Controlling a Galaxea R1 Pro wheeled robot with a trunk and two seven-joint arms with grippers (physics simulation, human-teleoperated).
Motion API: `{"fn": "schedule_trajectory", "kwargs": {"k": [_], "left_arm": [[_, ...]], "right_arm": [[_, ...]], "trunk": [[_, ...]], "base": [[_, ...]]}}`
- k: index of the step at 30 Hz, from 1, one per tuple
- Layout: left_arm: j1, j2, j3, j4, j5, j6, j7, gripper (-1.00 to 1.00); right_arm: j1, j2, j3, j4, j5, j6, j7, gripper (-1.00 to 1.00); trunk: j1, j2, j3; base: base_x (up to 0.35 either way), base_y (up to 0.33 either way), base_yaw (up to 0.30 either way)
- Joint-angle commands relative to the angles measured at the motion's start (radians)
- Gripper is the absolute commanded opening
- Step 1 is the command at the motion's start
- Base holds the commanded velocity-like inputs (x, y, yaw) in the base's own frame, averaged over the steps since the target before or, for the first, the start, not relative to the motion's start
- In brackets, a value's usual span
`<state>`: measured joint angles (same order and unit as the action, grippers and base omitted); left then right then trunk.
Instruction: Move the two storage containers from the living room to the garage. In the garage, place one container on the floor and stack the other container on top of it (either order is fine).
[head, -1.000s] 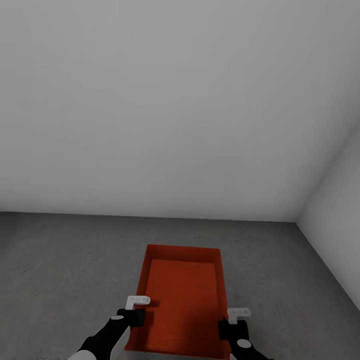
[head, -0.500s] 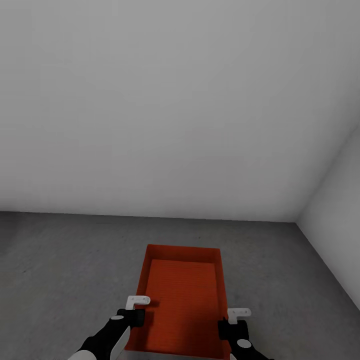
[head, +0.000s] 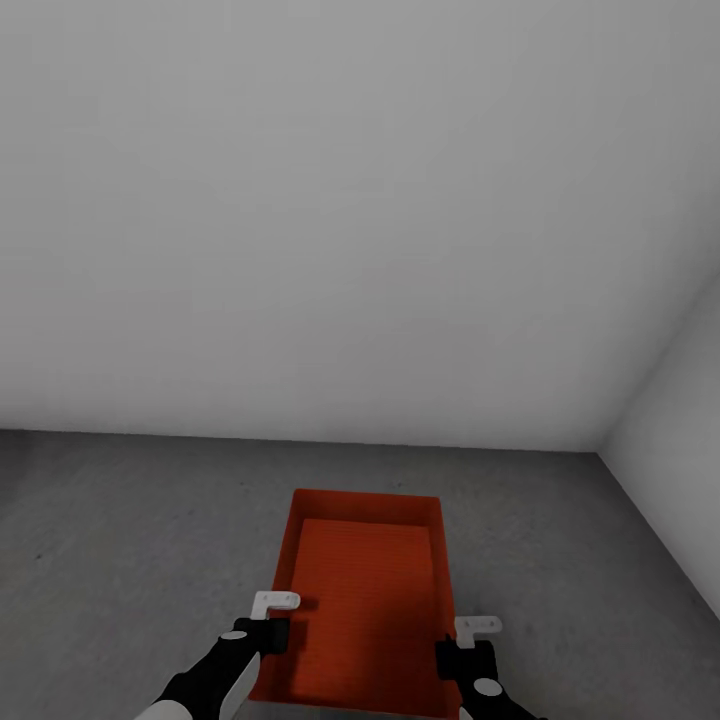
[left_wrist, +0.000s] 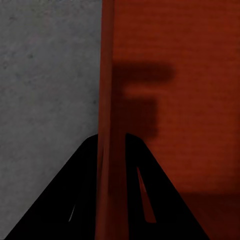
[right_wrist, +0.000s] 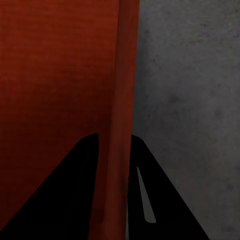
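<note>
Garage corner: white walls (head: 350, 200), grey concrete floor (head: 120, 520).

One orange-red storage container (head: 365, 590) sits in front of the robot, long axis pointing away toward the back wall. Lidless, ribbed inside, looks empty. It shows as a single bin from head cam; can't tell if a 2nd one is nested or under it.

Left gripper (head: 274, 603) is at the container's left long wall, near end. Left wrist cam: the thin wall edge (left_wrist: 106, 125) runs straight between the two dark fingers (left_wrist: 80, 200), one finger outside over the concrete, one inside over the ribbed bottom. Fingers closed on the wall.

Right gripper (head: 477, 628) is at the right long wall, also near end. Right wrist cam: same picture, the right wall edge (right_wrist: 122, 125) is pinched between the fingers (right_wrist: 150, 200), concrete on the outer side, orange on the inner. Closed on the wall too.

Both arms roughly symmetric, black forearms low in head cam. Can't tell from these views whether the container base touches the floor or is just above it.
</note>
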<state>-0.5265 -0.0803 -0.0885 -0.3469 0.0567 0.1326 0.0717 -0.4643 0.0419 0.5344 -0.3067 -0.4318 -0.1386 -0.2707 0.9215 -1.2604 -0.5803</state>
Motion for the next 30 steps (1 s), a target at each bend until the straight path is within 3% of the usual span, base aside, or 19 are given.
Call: {"fn": "schedule_trajectory", "kwargs": {"k": [1,30], "left_arm": [[-0.001,0.002,-0.005,-0.006,0.015,0.005,0.006,-1.00],[-0.001,0.001,-0.005,-0.006,0.017,0.005,0.005,-1.00]], "right_arm": [[-0.001,-0.007,0.012,0.060,-0.016,-0.001,-0.002,-1.00],[-0.001,-0.007,0.012,0.060,-0.016,-0.001,-0.002,-1.00]], "trunk": [[0.000,-0.001,-0.001],[0.000,-0.001,-0.001]], "base": [[0.009,0.000,0.000],[0.000,0.000,0.000]]}}
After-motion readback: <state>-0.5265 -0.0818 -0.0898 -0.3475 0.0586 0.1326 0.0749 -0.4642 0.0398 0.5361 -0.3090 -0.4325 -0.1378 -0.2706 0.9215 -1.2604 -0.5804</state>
